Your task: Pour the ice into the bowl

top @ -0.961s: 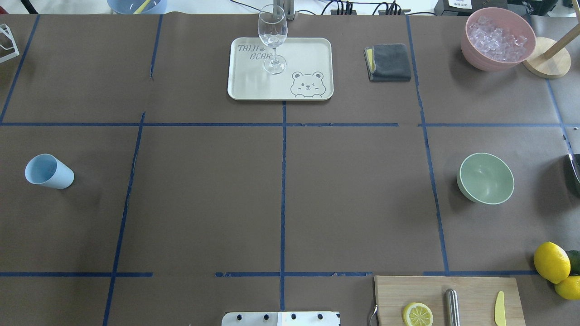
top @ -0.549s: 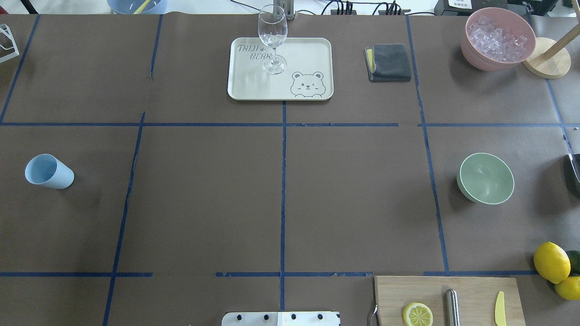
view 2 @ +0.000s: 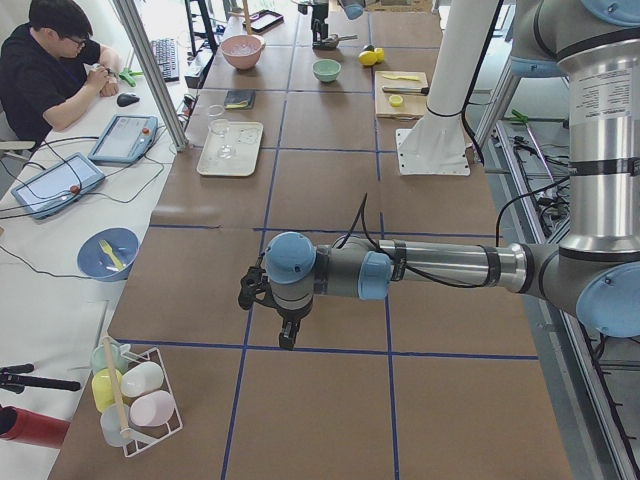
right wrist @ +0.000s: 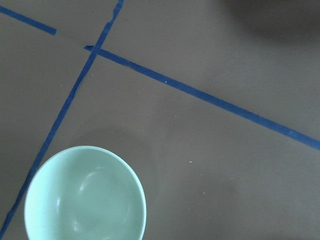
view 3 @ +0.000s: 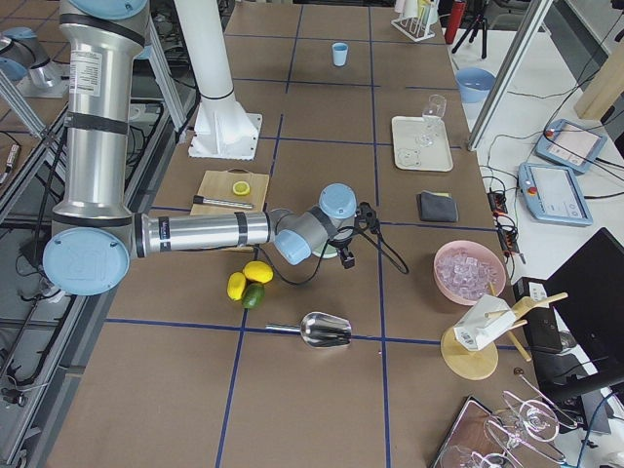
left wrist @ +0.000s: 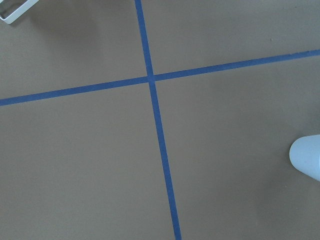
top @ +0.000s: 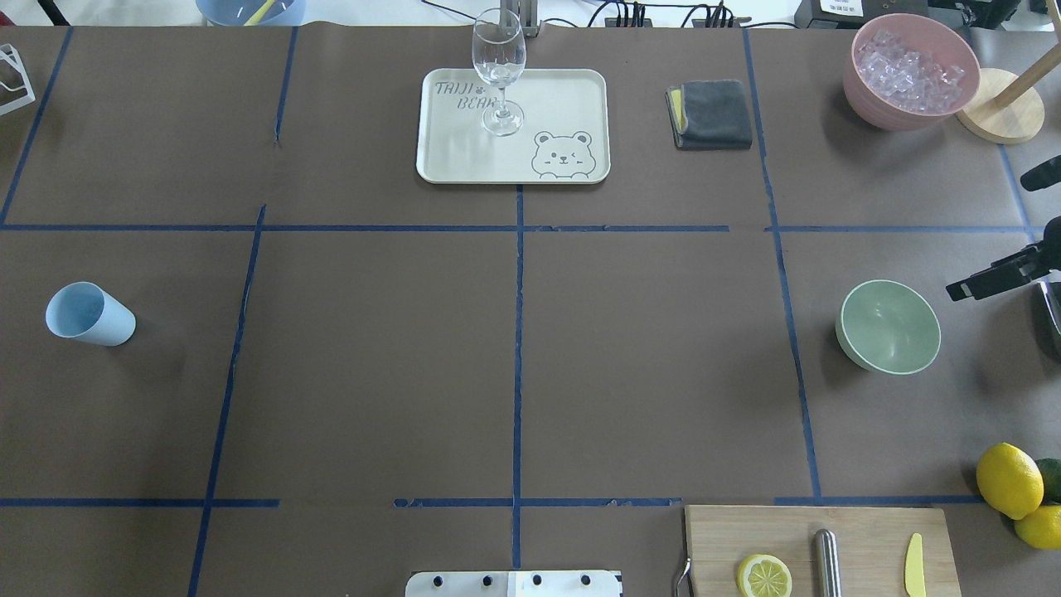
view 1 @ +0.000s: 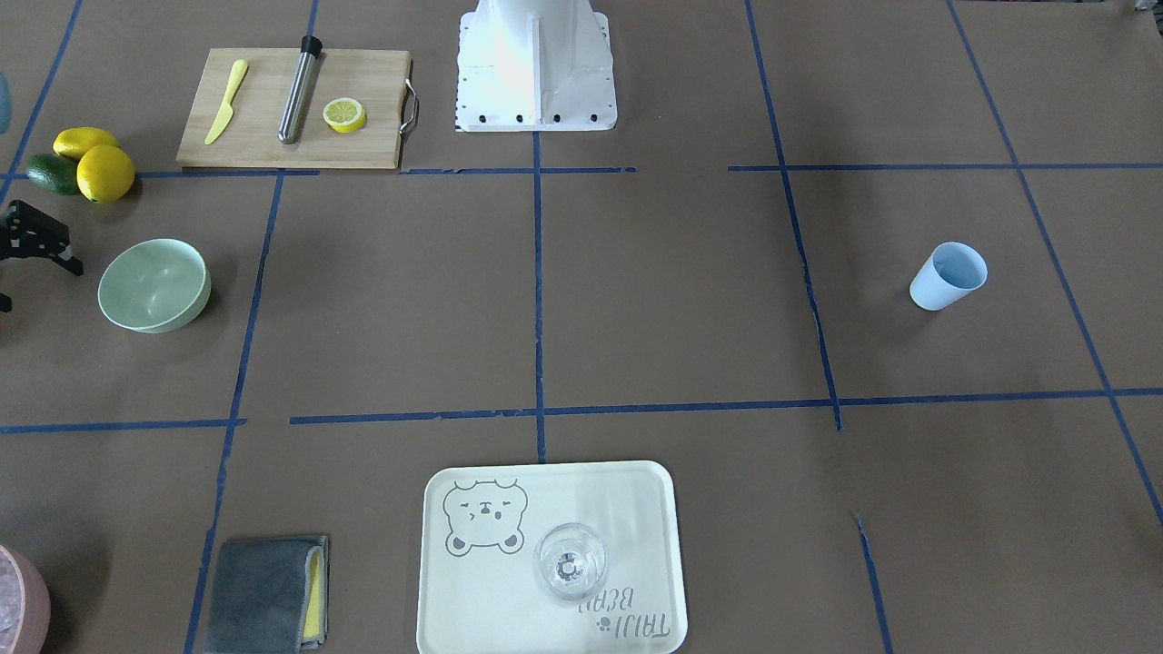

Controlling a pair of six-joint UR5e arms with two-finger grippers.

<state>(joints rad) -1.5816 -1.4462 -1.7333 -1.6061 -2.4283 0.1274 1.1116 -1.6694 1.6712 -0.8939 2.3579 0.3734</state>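
Observation:
The pale mint-green bowl (top: pixel 889 326) stands empty at the table's right; it also shows in the front view (view 1: pixel 154 284) and low left in the right wrist view (right wrist: pixel 85 195). My right gripper (top: pixel 986 236) comes in from the right edge, above the table, just right of and beyond the bowl, with its black fingers spread and nothing between them. It points down in the right side view (view 3: pixel 348 255). My left gripper (view 2: pixel 286 335) shows only in the left side view, over bare table; it is open. The small heap of clear ice cubes is in the pink container.
A pink container (top: pixel 910 70) of ice and a wooden stand (top: pixel 999 116) are at the far right. A metal scoop (view 3: pixel 325 330) lies right of the bowl. Lemons (top: pixel 1009 479), a cutting board (top: pixel 870 531), a light blue cup (top: pixel 87 313) and a tray (top: pixel 564 91) with a glass.
My right gripper has come into the overhead view from the right edge, next to the bowl; it was out of that view before. Nothing on the table has moved.

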